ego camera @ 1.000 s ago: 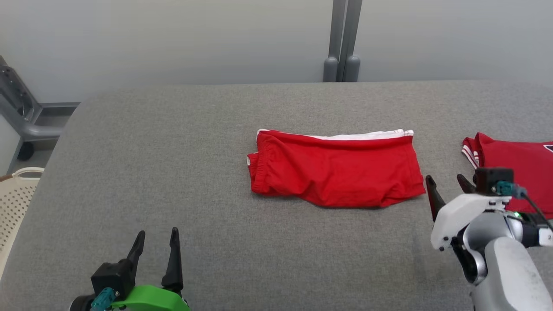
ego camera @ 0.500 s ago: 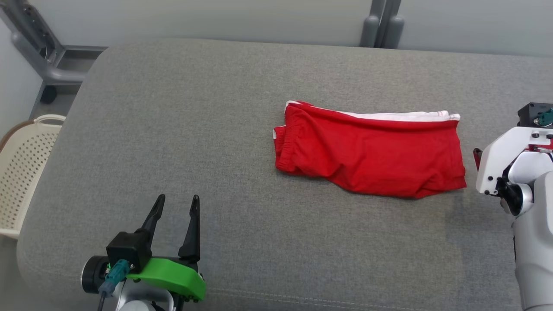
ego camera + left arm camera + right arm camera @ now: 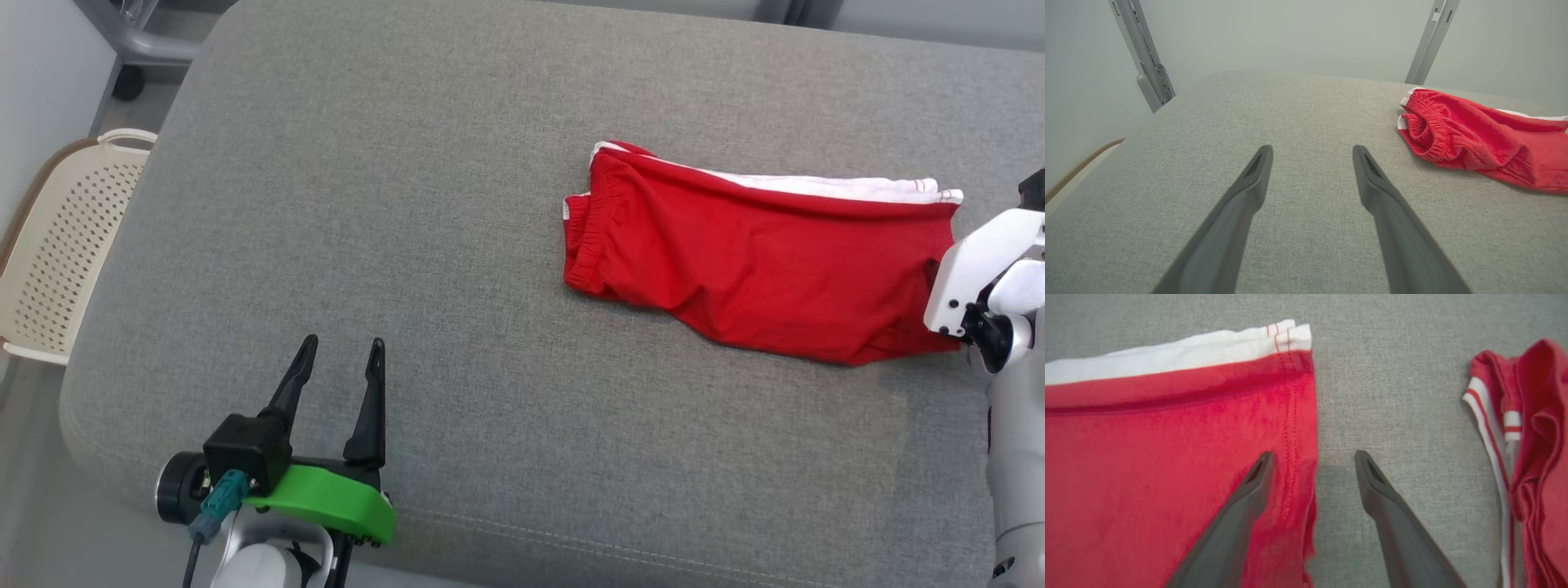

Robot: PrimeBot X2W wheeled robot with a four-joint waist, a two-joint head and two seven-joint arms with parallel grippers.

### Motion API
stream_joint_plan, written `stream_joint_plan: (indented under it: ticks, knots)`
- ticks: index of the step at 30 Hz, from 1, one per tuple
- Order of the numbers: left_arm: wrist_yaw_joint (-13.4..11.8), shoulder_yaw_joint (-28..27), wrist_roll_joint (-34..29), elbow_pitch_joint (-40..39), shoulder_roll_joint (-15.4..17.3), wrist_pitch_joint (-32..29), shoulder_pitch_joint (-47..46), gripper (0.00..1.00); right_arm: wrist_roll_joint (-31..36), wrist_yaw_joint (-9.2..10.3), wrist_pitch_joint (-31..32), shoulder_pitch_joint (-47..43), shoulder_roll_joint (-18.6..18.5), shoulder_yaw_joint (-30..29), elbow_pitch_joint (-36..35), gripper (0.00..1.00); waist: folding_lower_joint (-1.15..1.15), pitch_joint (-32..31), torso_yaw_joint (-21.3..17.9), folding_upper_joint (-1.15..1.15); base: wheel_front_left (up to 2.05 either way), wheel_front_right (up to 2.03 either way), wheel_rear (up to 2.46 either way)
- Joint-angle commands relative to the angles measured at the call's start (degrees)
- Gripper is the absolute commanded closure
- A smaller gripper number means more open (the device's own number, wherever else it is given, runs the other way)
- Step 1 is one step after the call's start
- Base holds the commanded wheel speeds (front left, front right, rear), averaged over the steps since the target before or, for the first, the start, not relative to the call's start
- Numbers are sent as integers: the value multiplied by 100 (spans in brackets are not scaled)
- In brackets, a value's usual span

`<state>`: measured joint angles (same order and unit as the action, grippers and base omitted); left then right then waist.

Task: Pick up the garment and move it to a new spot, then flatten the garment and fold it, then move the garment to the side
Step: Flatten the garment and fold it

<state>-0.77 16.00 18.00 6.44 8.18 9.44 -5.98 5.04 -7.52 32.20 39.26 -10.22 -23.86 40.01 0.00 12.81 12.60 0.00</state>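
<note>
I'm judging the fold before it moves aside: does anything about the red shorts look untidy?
Slightly. The red shorts lie folded on the grey surface; their near edge is rumpled, the waistband end bunches, and a white strip peeks out along the far edge.

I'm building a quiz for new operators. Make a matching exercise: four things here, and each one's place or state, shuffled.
1 left gripper
2 right gripper
3 red shorts
4 cream basket

A beyond the left edge of the grey surface
B open, one finger over red cloth, one over grey
C folded, white band along far edge
D open, both fingers over bare grey

Pairs: 1-D, 2-B, 3-C, 4-A
</note>
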Motion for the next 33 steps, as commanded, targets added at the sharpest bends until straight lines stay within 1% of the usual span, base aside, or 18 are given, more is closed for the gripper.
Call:
stream_joint_plan:
  ticks: [1, 10, 13, 14, 15, 16, 18, 19, 21, 22, 23, 24, 29, 33]
  knots:
    - [-22, 5, -47, -17, 27, 33, -98, 0, 58, 7, -45, 54, 9, -44, 51, 0, 0, 123, 95, 0, 0, 0, 0]
    - [-37, 52, 3, 7, 38, 10, -123, 0, 162, 5, -51, 218, 113, -315, 506, 0, 0, 229, 151, 0, 0, 0, 0]
    - [-39, 61, 41, 20, 38, -4, -138, 0, 45, 3, 50, 359, 237, -448, 673, 0, 0, 265, 161, 0, 0, 0, 0]
    - [-38, 71, 44, 25, 36, -9, -148, 0, 22, 2, 100, 401, 285, -496, 731, 2, 0, 275, 164, 0, 0, 0, 0]
    - [-38, 77, 50, 30, 31, -8, -158, 0, 3, 2, 159, 445, 329, -533, 792, 7, 0, 284, 167, 0, 0, 0, 0]
    - [-35, 88, 58, 36, 27, -9, -169, 0, 5, 0, 215, 480, 365, -562, 844, 18, 0, 293, 172, 0, 0, 0, 0]
    - [-23, 103, 69, 49, 21, -11, -189, 0, 65, -5, 310, 548, 424, -586, 926, 35, 0, 301, 186, 0, 0, 0, 0]
    - [-19, 108, 82, 60, 18, -10, -200, 0, 91, -5, 325, 580, 442, -601, 938, 50, 0, 303, 193, 0, 0, 0, 0]
    - [-16, 114, 102, 80, 8, 1, -216, 0, 163, -5, 359, 641, 445, -623, 966, 62, 0, 299, 208, 0, 0, 0, 0]
    - [-11, 120, 116, 93, 5, 9, -212, 0, 196, -5, 357, 666, 440, -629, 970, 73, 0, 297, 215, 0, 0, 0, 0]
    - [-9, 124, 126, 111, 1, 17, -208, 0, 238, -4, 333, 683, 436, -639, 966, 95, 0, 294, 222, 0, 0, 0, 0]
    - [-11, 126, 130, 126, -6, 23, -210, 0, 293, -3, 284, 696, 417, -638, 944, 100, 0, 291, 227, 0, 0, 0, 0]
    - [-21, 132, 165, 185, -14, 45, -221, 0, 528, 4, 134, 731, 338, -704, 836, 100, 0, 262, 235, 0, 0, 0, 0]
    - [-66, 134, 190, 219, -17, 54, -196, 0, 839, 9, 109, 738, 138, -734, 759, 100, 0, 169, 218, 0, 0, 0, 0]
